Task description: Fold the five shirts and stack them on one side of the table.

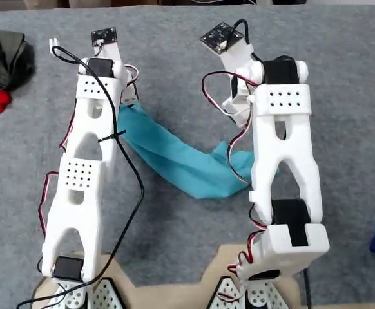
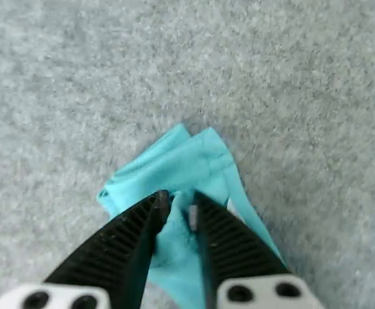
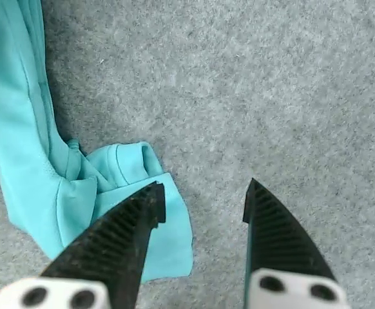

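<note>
Teal shirt (image 1: 174,164) is pinched by left hand (image 2: 178,205); right hand (image 3: 203,193) is open beside the other end. A grasp is likely needed there before folding.

White arms (image 1: 84,174), black ribbed grippers (image 2: 178,201), red-and-black cables (image 1: 205,90)

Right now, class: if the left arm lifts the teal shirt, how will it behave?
Probably floppy: the shirt lies in a crumpled band with soft folds. Likely light, as the left gripper holds it by one small pinch. Its free end, by the open right gripper, would probably trail over the table.
</note>
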{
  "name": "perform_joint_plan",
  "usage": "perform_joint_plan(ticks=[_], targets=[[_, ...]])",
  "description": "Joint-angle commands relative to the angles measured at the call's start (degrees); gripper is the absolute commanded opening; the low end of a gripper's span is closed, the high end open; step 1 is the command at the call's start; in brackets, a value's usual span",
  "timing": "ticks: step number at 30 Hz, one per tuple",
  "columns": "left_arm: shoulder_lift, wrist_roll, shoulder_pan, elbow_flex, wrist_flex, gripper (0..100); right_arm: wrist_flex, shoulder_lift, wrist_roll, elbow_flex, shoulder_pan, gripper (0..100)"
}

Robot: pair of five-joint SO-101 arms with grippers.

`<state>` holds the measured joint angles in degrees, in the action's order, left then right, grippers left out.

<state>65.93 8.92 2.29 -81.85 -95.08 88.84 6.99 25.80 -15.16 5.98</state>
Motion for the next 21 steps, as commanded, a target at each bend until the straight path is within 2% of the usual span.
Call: perform_joint_plan(ticks=[1,10,13,16,21], targets=[[-1.10,-0.44,0.35,-5.10,-3.52,2,-1.05,-3.38,0.18,-3.03,-0.84,21.7],[-1.19,-0.62,-0.18,-7.30,-5.89,2,-1.05,-3.38,0.18,-2.95,-0.92,21.7],[-1.89,-4.75,-0.35,-5.27,-5.98,2,-0.97,-3.38,0.18,-2.95,-0.92,21.7],[-6.99,-8.88,-0.44,2.81,-5.98,2,-0.53,-3.38,0.18,-3.03,-0.92,21.7],[-22.02,-16.09,-0.18,26.37,-5.98,2,2.81,-3.82,0.26,-3.65,-0.92,21.9]])
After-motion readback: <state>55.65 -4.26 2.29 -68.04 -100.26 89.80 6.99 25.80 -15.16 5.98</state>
